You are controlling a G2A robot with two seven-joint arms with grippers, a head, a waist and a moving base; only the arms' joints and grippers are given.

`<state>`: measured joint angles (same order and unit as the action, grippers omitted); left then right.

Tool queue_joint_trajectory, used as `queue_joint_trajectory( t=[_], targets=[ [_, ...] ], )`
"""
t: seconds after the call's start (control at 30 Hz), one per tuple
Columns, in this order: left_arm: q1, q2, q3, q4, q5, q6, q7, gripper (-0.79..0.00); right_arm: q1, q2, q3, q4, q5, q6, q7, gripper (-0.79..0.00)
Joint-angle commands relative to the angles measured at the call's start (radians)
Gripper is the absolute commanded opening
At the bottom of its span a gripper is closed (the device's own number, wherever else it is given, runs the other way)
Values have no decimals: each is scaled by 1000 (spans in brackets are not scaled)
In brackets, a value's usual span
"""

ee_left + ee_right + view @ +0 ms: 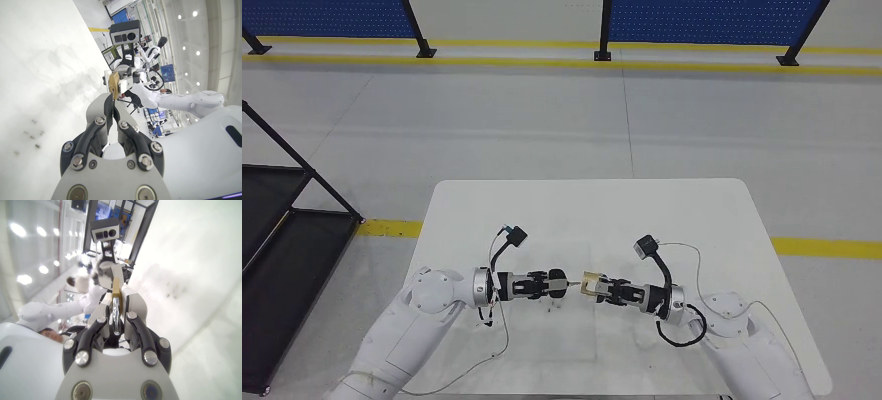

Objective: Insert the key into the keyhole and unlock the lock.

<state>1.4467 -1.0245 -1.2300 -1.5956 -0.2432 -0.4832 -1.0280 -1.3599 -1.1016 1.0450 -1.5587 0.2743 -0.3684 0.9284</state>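
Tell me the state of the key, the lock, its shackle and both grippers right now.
left gripper: shut on the key.
key: held edge-on, tip at the keyhole; how far in, cannot tell.
lock: clamped, keyhole end facing the key.
right gripper: shut on the lock.
shackle: lying inside the right gripper; latched or released, cannot tell.

You are working in a large robotics lab hall, shown by yellow floor lines (822,247), blue partition panels (702,20), ceiling spotlights (194,13), a monitor (167,73) and other white robots (152,52).
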Motion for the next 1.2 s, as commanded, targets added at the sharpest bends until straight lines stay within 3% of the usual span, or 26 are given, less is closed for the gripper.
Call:
queue_joint_trajectory(
  t=[0.0, 0.7, 0.97, 1.17],
  targets=[
    [-1, 1, 2, 2, -1, 0, 0, -785, 1, 0, -2, 1, 1, 1, 2, -785],
    [-8, 5, 24, 7, -1, 1, 9, -785, 7, 1, -16, 2, 2, 4, 14, -785],
    [0, 21, -40, -3, 37, -24, 12, -785, 10, 10, 12, 8, 57, 40, 70, -785],
    [-10, 37, -77, -17, 73, -27, -81, -785, 20, 17, 28, 4, 52, 91, 122, -785]
  ],
)
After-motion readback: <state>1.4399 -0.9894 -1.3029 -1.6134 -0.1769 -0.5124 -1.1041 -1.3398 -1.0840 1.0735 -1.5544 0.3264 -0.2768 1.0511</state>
